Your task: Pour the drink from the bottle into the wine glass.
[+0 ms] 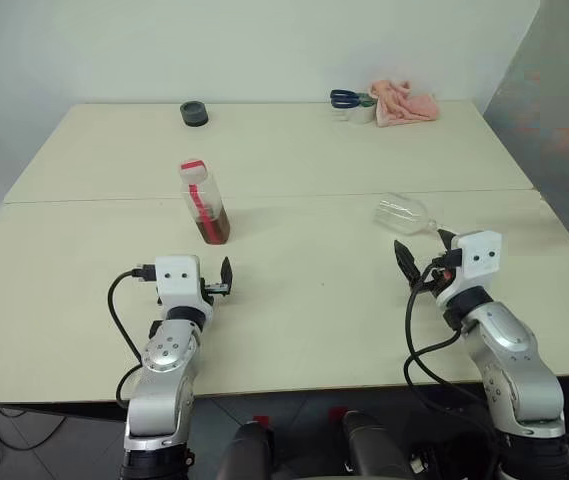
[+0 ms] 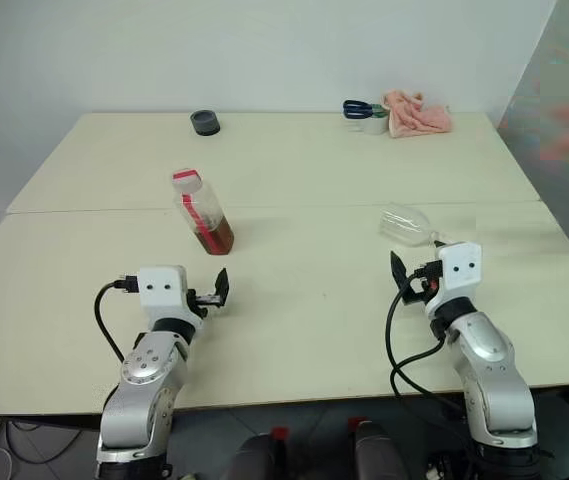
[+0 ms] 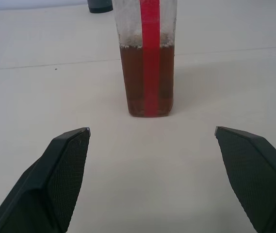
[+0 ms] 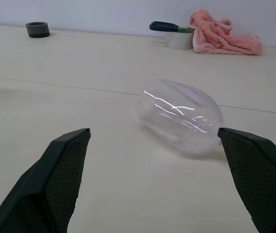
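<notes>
A pale bench (image 1: pixel 294 300) made of two tops butted together stands against a white wall, with a dark ring (image 1: pixel 194 114), scissors (image 1: pixel 348 98) in a small cup and a pink cloth (image 1: pixel 404 104) along its far edge. The bottle (image 1: pixel 204 202) stands upright left of centre, capped and about a third full of brown drink (image 3: pixel 147 80), while the glass (image 1: pixel 405 215) lies on its side to the right. The left claw (image 1: pixel 226 277) is wide and empty just short of the bottle, and the right claw (image 1: pixel 422 255) is wide and empty just short of the glass.

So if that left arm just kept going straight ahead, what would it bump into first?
Most likely the bottle, which stands upright straight ahead of the left gripper, its jaws wide open and nothing between them and it. The gap is hard to judge.
</notes>
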